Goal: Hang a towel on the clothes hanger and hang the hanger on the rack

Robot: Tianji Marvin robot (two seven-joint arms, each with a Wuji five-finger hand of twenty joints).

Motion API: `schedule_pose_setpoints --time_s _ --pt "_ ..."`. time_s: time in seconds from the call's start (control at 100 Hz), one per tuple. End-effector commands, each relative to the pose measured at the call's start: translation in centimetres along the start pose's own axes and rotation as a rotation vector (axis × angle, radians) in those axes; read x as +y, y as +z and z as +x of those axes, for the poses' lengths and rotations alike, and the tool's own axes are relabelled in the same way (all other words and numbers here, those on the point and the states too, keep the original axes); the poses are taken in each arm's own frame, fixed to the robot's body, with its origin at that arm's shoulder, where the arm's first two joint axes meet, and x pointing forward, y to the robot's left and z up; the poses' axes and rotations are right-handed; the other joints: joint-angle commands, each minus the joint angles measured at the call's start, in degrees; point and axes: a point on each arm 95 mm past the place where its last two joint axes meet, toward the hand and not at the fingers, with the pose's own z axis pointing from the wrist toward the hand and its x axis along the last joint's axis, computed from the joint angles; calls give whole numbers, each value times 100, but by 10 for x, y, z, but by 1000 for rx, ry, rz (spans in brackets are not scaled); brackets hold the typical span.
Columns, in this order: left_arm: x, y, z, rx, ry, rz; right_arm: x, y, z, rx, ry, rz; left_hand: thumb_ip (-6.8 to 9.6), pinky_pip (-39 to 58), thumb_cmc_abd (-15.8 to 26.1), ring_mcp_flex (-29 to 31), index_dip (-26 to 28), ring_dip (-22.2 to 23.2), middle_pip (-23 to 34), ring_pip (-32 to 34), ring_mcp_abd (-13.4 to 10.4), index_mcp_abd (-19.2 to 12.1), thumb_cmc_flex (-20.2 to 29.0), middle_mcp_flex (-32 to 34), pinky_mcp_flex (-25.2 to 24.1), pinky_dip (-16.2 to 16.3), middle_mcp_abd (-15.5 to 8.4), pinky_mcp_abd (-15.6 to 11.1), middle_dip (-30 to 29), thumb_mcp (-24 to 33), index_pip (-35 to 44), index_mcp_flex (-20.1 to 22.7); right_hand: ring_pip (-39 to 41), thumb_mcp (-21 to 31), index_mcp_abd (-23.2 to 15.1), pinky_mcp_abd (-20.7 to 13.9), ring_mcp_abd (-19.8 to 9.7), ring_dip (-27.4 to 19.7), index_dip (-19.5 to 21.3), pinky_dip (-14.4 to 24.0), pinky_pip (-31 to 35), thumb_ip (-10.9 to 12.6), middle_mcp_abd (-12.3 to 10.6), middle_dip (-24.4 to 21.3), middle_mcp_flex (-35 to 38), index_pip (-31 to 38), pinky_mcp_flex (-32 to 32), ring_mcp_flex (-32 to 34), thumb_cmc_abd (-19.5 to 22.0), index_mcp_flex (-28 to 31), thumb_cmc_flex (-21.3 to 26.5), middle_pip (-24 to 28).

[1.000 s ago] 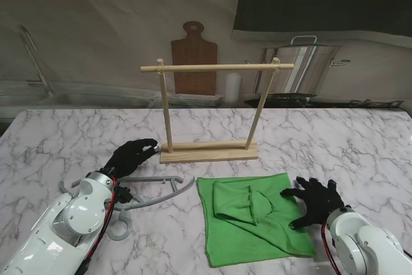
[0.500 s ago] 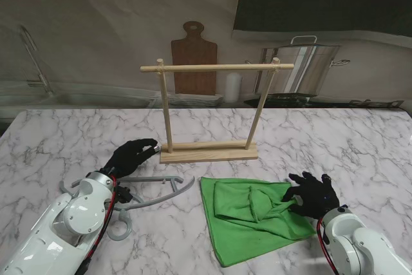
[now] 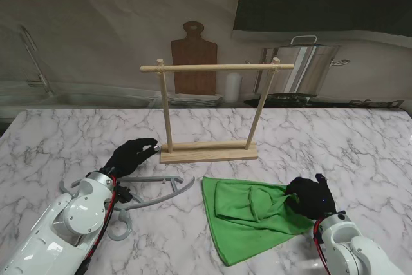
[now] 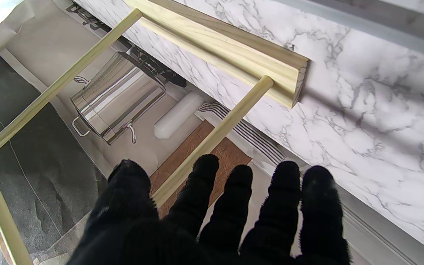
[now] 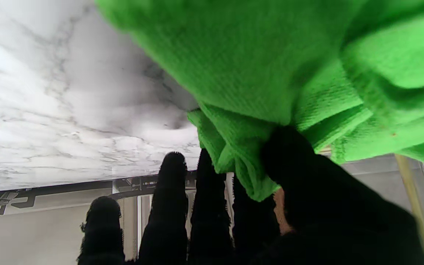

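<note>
A green towel (image 3: pixel 248 217) lies crumpled on the marble table, in front of the wooden rack (image 3: pixel 209 107). My right hand (image 3: pixel 310 198) is closing on the towel's right edge; the right wrist view shows the thumb and fingers (image 5: pixel 204 206) pinching a fold of towel (image 5: pixel 271 84) lifted off the table. A grey plastic hanger (image 3: pixel 151 194) lies flat on the table at the left. My left hand (image 3: pixel 132 154) hovers open over the table beside the rack's left post, fingers (image 4: pixel 282 206) spread and holding nothing, just beyond the hanger.
The rack's wooden base (image 4: pixel 234 51) stands mid-table. Behind the table's far edge are a wooden cutting board (image 3: pixel 193 62), a steel pot (image 3: pixel 302 66) and a white roll (image 3: pixel 232 87). A sink tap (image 3: pixel 32 56) is at the far left.
My right hand has begun to close on the towel's right edge and drawn it inward and up, bunching the cloth; the near right corner pulled off the table. The left hand has not moved.
</note>
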Motion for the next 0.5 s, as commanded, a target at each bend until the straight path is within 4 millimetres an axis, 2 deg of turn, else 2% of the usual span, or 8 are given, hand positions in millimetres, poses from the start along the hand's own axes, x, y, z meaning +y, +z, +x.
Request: schedule_pose_setpoints --time_s 0.0,0.22,0.49 --pt "3 0 0 3 -2 -16 7 -2 4 8 7 -27 10 -4073 297 -93 -66 -16 -51 -60 -149 -59 74 -167 -119 93 -82 -38 -63 10 -25 -130 314 109 115 -7 3 232 451 -90 122 -72 78 233 165 863 -158 225 501 390 282 309" --pt "3 0 1 3 -3 -19 47 -6 8 35 23 -164 9 -4082 301 -98 -66 -18 -51 -65 -149 -52 70 -172 -121 92 -81 -42 -66 8 -26 -130 627 68 262 63 -14 425 628 -78 329 -49 17 676 499 934 -116 472 565 383 337 509" --pt "4 1 1 2 6 -29 127 -11 10 125 -58 -374 11 -4090 305 -106 -64 -20 -48 -69 -143 -50 78 -163 -120 93 -76 -44 -66 12 -22 -123 630 -9 146 87 -47 457 679 -66 450 -42 -25 839 460 897 -74 504 586 396 322 437"
